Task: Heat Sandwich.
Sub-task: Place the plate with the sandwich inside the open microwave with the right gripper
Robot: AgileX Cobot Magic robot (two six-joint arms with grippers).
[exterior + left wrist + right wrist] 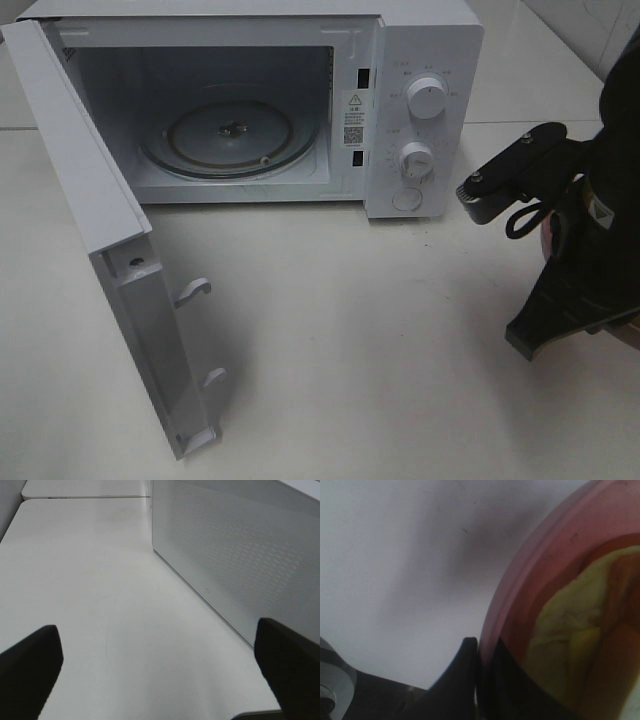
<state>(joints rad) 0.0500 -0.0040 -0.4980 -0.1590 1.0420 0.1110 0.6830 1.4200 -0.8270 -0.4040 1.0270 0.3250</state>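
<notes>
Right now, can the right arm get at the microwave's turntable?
Probably yes. The microwave door is swung wide open, the glass turntable is bare, and nothing visible stands between it and the right arm.

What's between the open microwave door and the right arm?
Nothing: the exterior high view shows bare table between the door and the right arm.

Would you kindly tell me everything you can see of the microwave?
The microwave is a white box, seemingly painted metal and plastic, standing upright on the white table. Its door is swung wide open at the left, latch hooks showing on its free edge. Inside, the round glass turntable lies bare. The right-hand panel carries two round knobs above a round button.
</notes>
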